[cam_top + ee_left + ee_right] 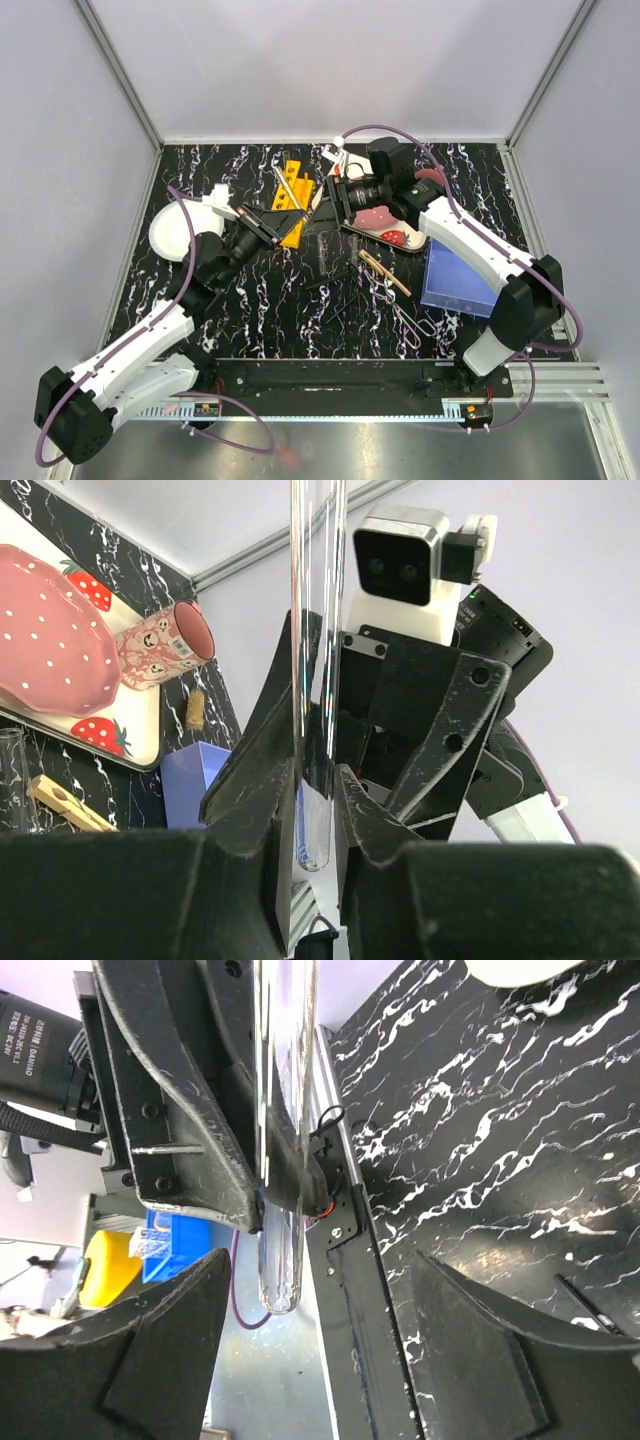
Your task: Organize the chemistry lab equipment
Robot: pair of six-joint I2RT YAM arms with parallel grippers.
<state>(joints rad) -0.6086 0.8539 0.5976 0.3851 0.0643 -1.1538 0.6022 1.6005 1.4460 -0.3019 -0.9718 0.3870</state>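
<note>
Reaching toward mid-table, your left gripper (315, 780) clamps a tube (318, 630) near the rack (291, 200); your right gripper (320, 1290) faces it, jaws spread wide either side of the tube's rounded end.

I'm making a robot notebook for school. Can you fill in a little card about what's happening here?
Left fingers: shut on a clear glass tube, near its rounded end
Right fingers: open, facing the tube, not touching it
Yellow rack: on the table, by both arms' tips
Lying loose: wooden clamp, forceps
</note>
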